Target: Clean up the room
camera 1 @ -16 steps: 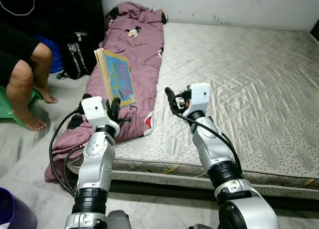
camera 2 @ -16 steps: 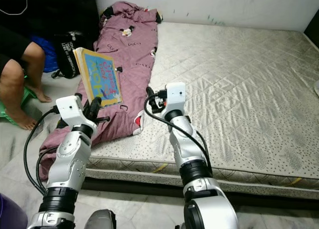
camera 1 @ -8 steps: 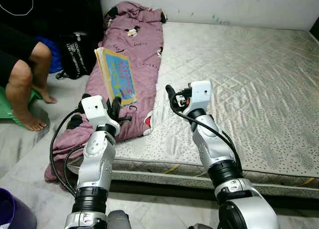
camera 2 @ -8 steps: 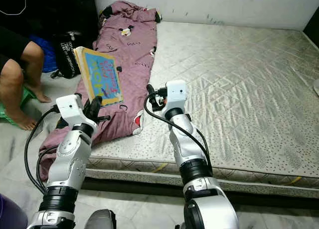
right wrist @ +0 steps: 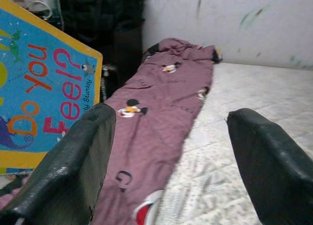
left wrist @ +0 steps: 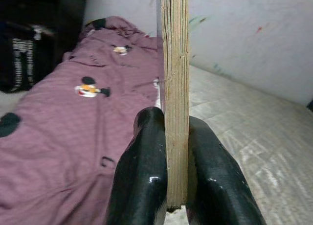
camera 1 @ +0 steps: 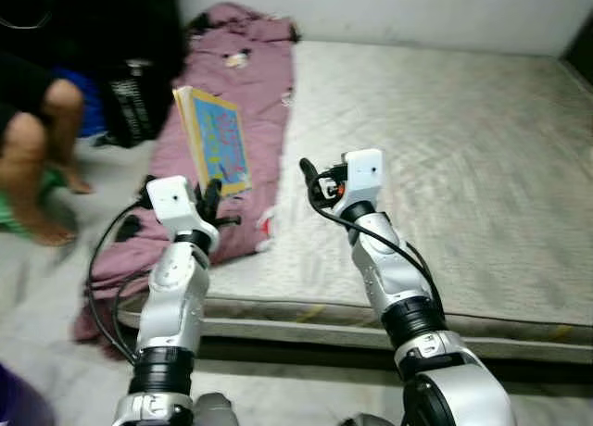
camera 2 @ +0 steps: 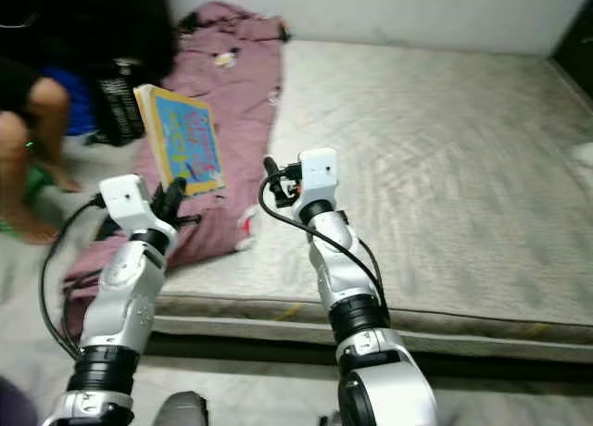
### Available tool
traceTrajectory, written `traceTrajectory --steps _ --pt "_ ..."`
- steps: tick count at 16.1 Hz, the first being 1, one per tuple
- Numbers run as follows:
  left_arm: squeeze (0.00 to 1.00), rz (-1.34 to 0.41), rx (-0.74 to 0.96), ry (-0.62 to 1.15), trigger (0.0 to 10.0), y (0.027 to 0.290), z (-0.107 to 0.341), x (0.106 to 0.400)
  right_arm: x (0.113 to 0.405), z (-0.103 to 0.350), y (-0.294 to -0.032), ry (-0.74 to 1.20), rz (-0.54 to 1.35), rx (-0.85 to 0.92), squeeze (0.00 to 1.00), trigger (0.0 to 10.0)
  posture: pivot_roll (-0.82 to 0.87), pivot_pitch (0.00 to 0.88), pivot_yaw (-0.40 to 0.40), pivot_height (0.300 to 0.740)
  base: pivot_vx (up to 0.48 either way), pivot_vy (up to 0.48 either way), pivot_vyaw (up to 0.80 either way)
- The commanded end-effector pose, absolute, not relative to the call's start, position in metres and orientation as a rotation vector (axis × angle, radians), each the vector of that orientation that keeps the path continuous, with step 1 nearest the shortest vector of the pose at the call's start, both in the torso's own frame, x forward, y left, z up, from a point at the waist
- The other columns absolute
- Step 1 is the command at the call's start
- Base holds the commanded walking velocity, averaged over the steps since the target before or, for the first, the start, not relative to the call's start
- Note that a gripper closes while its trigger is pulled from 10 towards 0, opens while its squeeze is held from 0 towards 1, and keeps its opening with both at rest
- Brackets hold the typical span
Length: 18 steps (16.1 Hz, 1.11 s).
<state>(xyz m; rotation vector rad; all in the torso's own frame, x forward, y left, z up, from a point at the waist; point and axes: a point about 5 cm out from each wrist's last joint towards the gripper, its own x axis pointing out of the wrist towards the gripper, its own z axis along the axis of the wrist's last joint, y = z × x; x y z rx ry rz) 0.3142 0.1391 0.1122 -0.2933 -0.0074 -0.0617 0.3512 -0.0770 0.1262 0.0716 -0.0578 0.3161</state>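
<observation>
Two tools work: left tool [left wrist: 168, 186] clamps the picture book [camera 1: 215, 139] upright above the purple blanket [camera 1: 232, 93]; right tool [right wrist: 171, 156] gapes wide, probably ready to help.

- Left claw [left wrist: 168, 171] raised at the end of a bent silver arm, both black fingers [left wrist: 142, 176] pressed flat against a book [camera 1: 215, 141], one per side.
- Right claw [right wrist: 168, 161] held forward at the same height, black fingers spread wide apart, nothing between them.
</observation>
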Motion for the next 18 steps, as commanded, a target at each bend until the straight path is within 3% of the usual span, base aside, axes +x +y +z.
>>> traceTrajectory --steps 1,5,18 --pt "0.00 -0.110 -0.294 -0.068 10.0 0.1302 0.1287 0.3199 0.3537 0.1284 -0.0791 -0.062 0.303 0.061 0.00 10.0 0.05 0.000 0.001 0.740 0.000 -0.368 0.00" --pt "0.00 -0.105 -0.297 -0.070 10.0 0.1302 0.1286 0.3198 0.3542 0.1286 -0.0794 -0.061 0.304 0.057 0.00 10.0 0.05 0.000 -0.003 0.740 0.000 -0.355 0.00" --pt "0.00 -0.142 -0.333 -0.122 10.0 0.1291 0.1338 0.3183 0.3564 0.1293 -0.0804 -0.061 0.300 0.049 0.00 10.0 0.05 0.000 -0.011 0.740 0.044 0.000 0.00"
